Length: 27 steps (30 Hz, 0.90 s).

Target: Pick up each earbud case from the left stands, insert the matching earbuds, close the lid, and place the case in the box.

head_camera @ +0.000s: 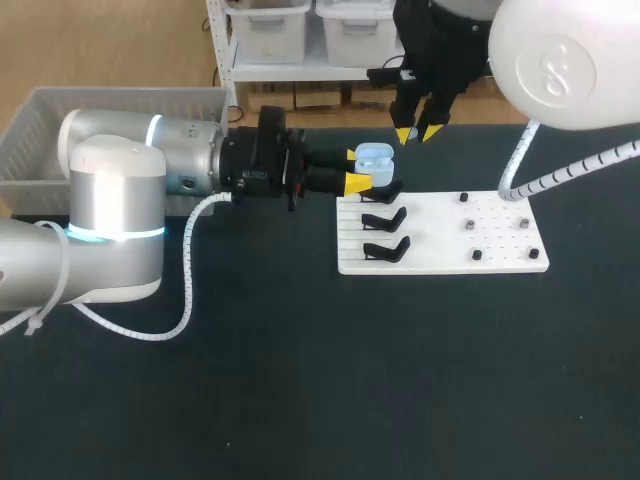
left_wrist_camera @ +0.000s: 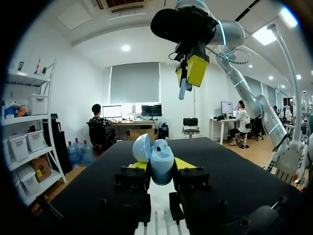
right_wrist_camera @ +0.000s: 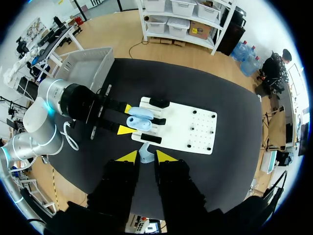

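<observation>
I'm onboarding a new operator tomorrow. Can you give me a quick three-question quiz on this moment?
1. True or false: the lid of the earbud case is open.
2. Multiple choice: what is between the fingers of the right gripper? A) an earbud B) a cable C) nothing
3. Short answer: in the head view, on which side of the white board do the black stands sit?

Key: 1 true; 2 A; 3 left.
</observation>
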Each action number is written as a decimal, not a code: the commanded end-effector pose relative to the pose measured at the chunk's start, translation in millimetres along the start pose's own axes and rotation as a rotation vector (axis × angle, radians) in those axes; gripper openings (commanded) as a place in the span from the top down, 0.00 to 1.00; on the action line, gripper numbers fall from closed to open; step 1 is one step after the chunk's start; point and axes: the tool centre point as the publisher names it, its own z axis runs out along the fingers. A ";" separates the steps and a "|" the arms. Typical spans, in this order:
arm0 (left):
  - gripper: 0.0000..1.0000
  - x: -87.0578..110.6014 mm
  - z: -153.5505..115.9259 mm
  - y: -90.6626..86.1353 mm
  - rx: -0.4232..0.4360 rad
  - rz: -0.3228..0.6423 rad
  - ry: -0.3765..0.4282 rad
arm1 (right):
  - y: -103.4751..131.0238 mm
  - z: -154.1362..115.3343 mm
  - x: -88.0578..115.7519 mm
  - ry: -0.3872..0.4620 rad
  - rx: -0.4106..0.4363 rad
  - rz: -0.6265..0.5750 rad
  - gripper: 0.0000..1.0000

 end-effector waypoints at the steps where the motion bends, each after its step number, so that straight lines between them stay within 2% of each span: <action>1: 1.00 0.6 -0.1 -1.7 -0.006 0.003 -0.002 | 4.3 5.6 1.2 0.017 -0.015 -0.011 1.00; 8: 1.00 0.6 -0.1 -1.7 -0.006 0.003 -0.002 | 9.9 18.4 -1.2 0.041 -0.020 -0.031 1.00; 17: 1.00 0.6 -0.1 -1.7 -0.006 0.003 -0.002 | 22.8 32.0 -3.0 0.023 0.022 -0.140 1.00; 27: 1.00 0.6 -0.1 -1.7 -0.006 0.003 -0.002 | 27.4 46.4 -8.3 0.037 0.025 -0.171 1.00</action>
